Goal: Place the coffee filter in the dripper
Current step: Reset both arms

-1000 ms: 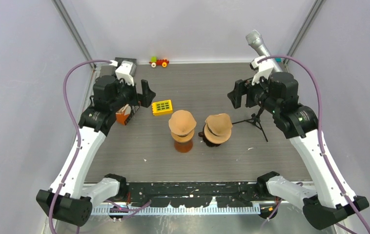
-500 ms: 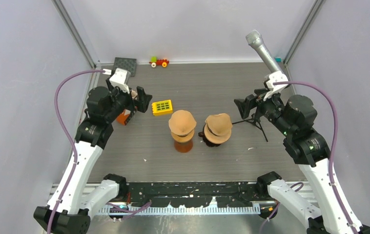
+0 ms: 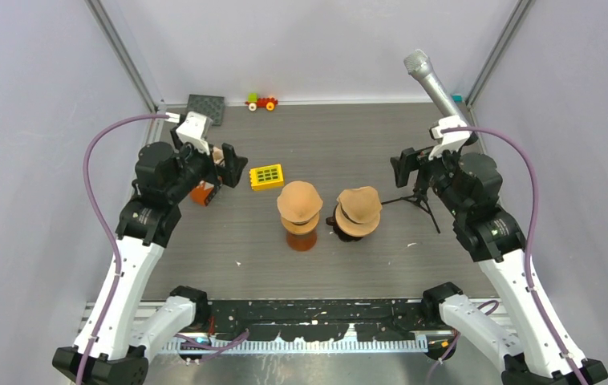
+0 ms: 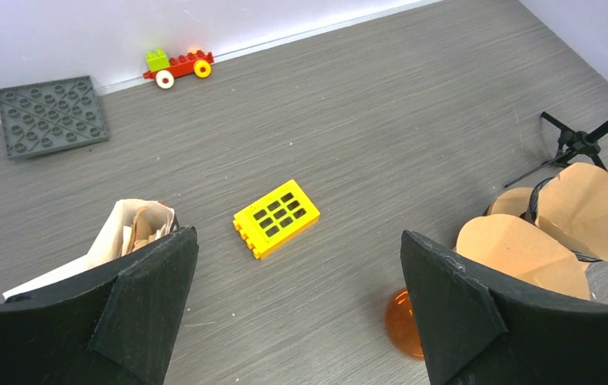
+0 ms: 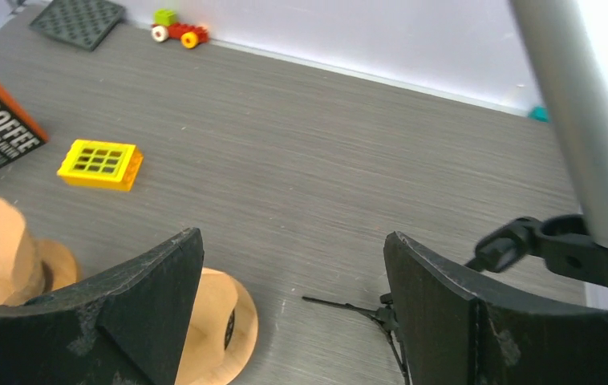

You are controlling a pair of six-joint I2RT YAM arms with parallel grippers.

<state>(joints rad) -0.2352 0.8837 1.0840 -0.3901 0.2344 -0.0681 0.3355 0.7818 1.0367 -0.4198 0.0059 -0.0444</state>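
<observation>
Two brown coffee filters sit on drippers at mid-table. One filter (image 3: 299, 200) caps an orange dripper (image 3: 301, 240). The other filter (image 3: 358, 210) rests on a black dripper (image 3: 335, 220). An orange filter box (image 3: 201, 193) with paper filters (image 4: 135, 227) sticking out stands at the left. My left gripper (image 3: 233, 165) hovers open just right of the box with nothing between its fingers (image 4: 142, 311). My right gripper (image 3: 406, 168) hangs open and empty to the right of the drippers, close to the microphone stand. Both filters (image 4: 521, 253) show at the right edge of the left wrist view.
A yellow brick (image 3: 266, 176) lies between the box and the drippers. At the back are a grey baseplate (image 3: 206, 107) and a toy car (image 3: 261, 102). A silver microphone (image 3: 432, 79) on a black tripod (image 3: 421, 200) stands by my right gripper.
Both arms have drawn outward and back from the middle, the left uncovering the grey baseplate. Both grippers stayed open. The filters and drippers have not moved.
</observation>
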